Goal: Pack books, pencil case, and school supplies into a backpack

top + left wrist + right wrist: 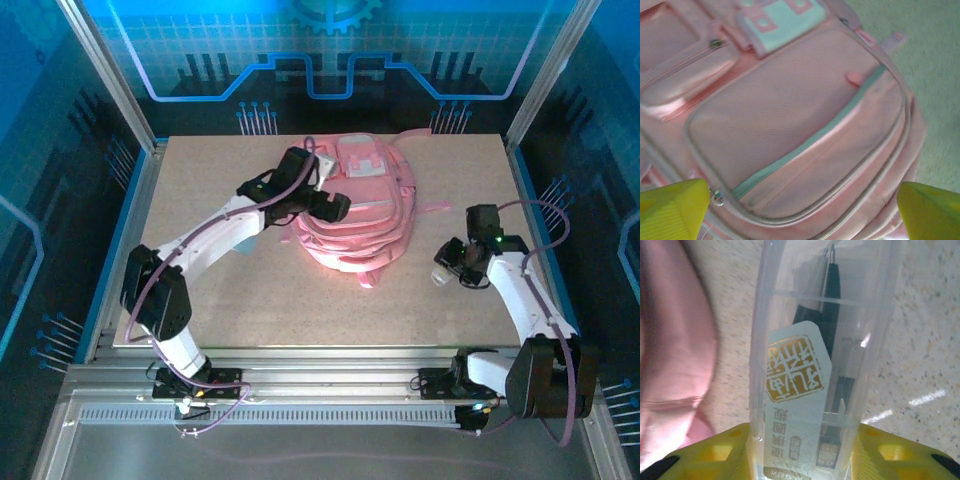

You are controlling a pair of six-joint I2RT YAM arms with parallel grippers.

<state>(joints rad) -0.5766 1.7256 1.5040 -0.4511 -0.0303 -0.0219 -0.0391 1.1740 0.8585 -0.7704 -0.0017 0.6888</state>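
Right end effector point(805, 455) clamped clear case point(810, 315); left end effector point(800, 207) gaped above backpack point(790, 100). You needed a pocket unzipped first.

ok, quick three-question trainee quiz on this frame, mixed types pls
1. True or false: the left hand is shut on a strap of the backpack.
2. What does the right hand hold? A) blue book B) clear case with a dark pen-like tool inside C) pink pouch
3. Short answer: is that item inside the backpack yet?

Key
1. False: its yellow fingers stand wide apart over the front pocket.
2. B.
3. No: it is gripped over the table, to the right of the backpack.
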